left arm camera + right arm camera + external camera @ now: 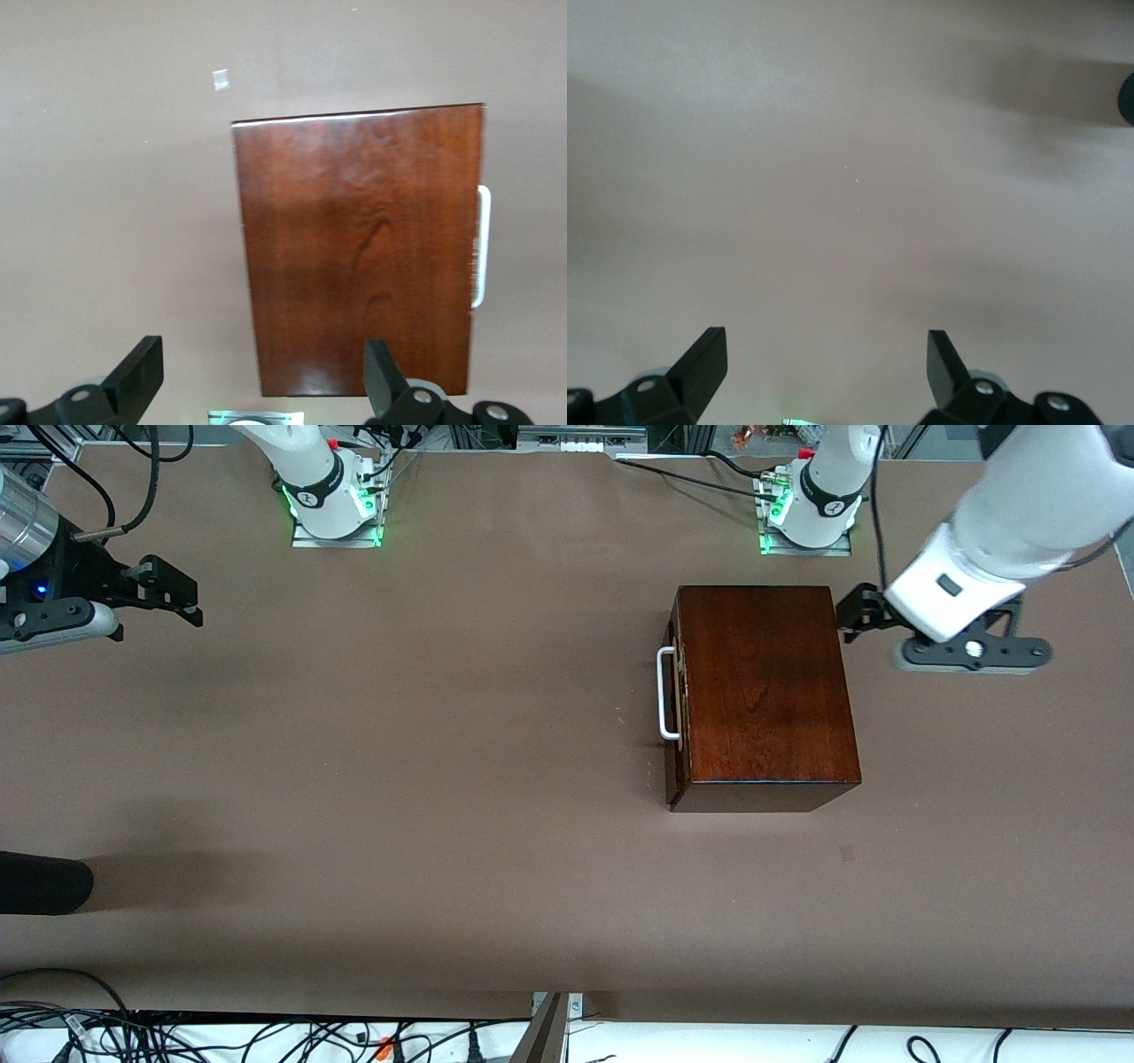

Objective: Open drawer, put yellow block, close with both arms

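While both grippers hang in the air with jaws spread and nothing between them, the job looks done. Its drawer [677,700] is shut, the white handle [664,695] facing the right arm's end of the table. Our left gripper [858,613] hovers just beside the box's edge toward the left arm's end; our right gripper [168,589] waits over bare table [399,779] well away from it.

We see no yellow block in any view (a small pale mark on the cloth is not it), so the first risk is plain: we could be wrong that the block is in the drawer.

Our other worries are these, should we have to open the drawer again. The handle is a thin bar close to the drawer front, so a finger that comes in slightly off may slip past it or jam against the wood. The box sits loose on the cloth, so a pull on the handle could drag the whole box unless the left gripper braces it. A dark object [40,881] at the table's edge lies near the right arm's reach.
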Controlling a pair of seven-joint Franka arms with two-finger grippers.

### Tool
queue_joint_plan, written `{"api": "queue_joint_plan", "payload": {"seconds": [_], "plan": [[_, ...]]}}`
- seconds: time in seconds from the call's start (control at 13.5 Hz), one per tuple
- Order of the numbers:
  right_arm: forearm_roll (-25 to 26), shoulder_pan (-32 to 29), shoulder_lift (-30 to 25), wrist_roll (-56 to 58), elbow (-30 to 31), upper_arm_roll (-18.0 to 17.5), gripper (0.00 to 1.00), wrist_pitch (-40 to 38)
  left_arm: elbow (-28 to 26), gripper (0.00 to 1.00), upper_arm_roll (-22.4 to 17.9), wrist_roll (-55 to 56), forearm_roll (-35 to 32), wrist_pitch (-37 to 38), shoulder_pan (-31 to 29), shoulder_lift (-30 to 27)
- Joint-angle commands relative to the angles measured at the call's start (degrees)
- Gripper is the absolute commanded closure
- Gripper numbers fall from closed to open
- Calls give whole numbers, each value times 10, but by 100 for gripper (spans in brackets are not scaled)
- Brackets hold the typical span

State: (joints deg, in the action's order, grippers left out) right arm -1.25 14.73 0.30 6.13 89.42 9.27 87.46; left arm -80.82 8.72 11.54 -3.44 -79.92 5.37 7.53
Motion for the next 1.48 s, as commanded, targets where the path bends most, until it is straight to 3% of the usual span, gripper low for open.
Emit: {"api": "queue_joint_plan", "payload": {"seconds": [0.0, 0.15, 0.45, 1.41], "plan": [[7, -2, 2, -4, -8, -2, 0, 0, -77, 0, -53, -65, 19, -47, 4, -54], [7, -2, 2, -4, -8, -2, 0, -1, -117, 0, -67, -85, 20, -86, 4, -73], [7, -2, 2, -4, -8, -2, 0, -3, -117, 0, -106, -138, 30, -98, 6, -76], [5, 12, 0, -11, -8, -7, 0, -5, -113, 0, -99, -129, 49, -97, 2, -73]]}}
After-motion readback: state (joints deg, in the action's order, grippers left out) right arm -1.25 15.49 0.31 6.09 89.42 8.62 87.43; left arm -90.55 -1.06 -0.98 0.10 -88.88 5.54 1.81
